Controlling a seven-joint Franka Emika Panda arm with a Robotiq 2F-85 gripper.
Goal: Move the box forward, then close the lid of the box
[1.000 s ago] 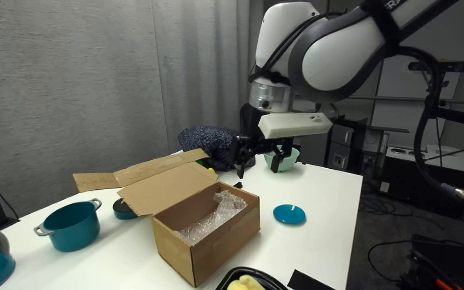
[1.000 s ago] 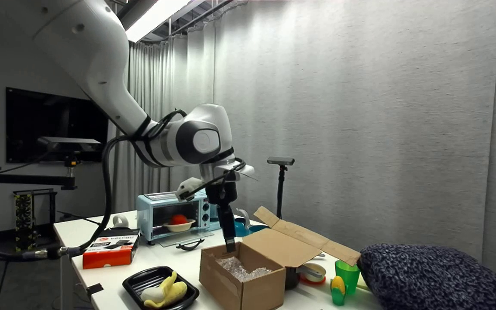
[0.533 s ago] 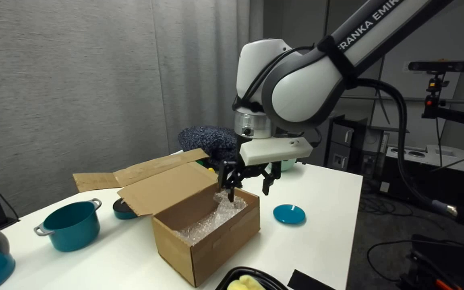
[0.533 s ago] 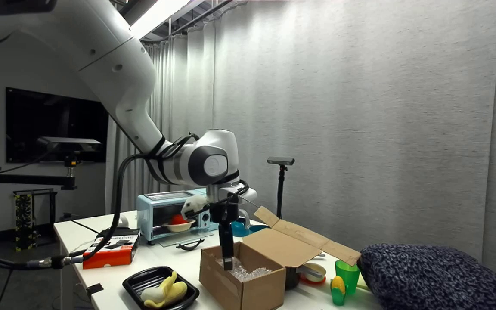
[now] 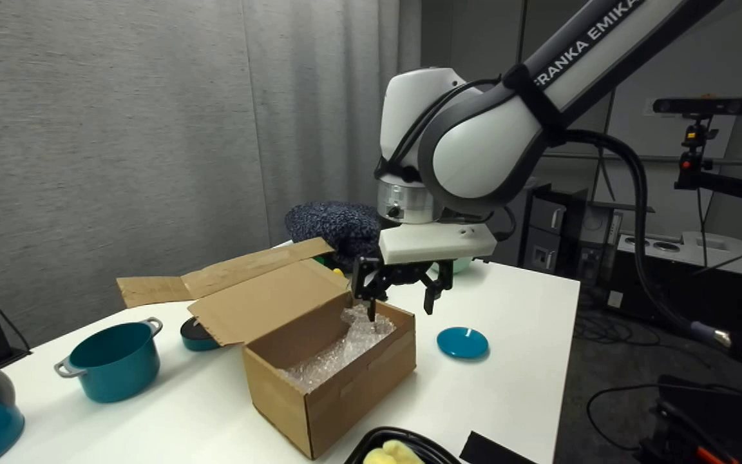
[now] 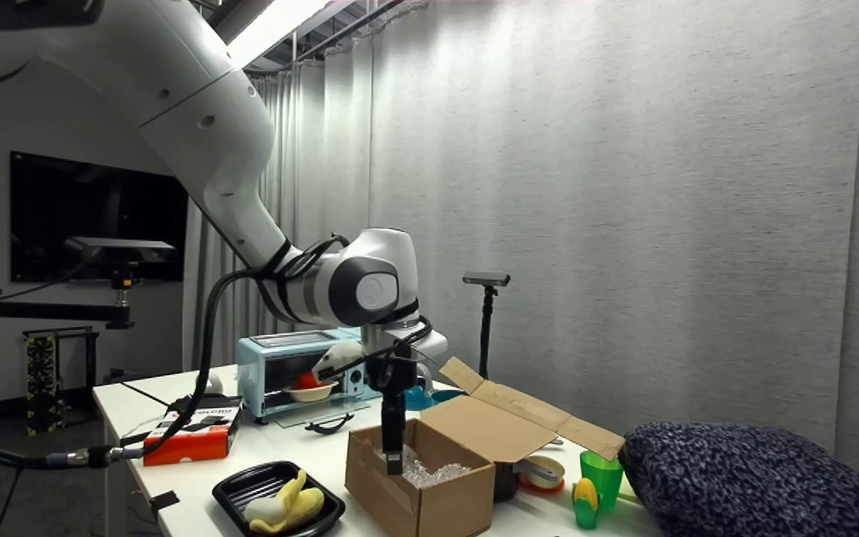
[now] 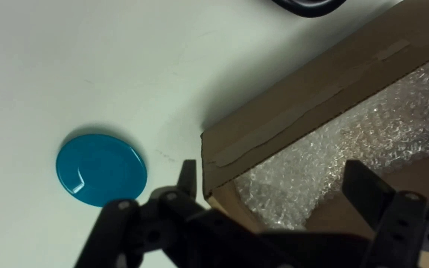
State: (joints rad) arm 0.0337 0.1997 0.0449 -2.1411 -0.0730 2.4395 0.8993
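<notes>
The box (image 5: 363, 384) stands upright on the white worktop (image 5: 519, 316), between the edge along the grey curtain (image 5: 152, 142) and the edge carrying the black strip (image 5: 493, 449). Bubble wrap (image 7: 311, 167) inside. The lid (image 5: 271, 299) lies wide open, tilted back over its hinge toward the curtain-side edge, flaps spread; whether it rests on anything below, you can't tell.

Your gripper (image 7: 270, 175) has its jaws spread wide, gripping nothing. Wrist view: they straddle the box's long wall close to its corner, one tip above the worktop outside, one above the bubble wrap. No contact to be seen; you can't tell whether the tips reach below the rim.

Progress, as I judge it: you're lined up at the box, little more. Nothing marks how far "forward" goes, so the views can't settle whether any of that shift is made; jaws placed like this suggest the shift is your step in hand. Closing: not done, the box's mouth lies uncovered.

Left for you, by my reckoning: take or push that wall, shift the box, let go, then bring the lid over from the curtain side. Mind the blue plate (image 5: 463, 343) between the box and the black-strip edge, and the black tray (image 6: 254, 479) near the long wall, should your path run their way.
</notes>
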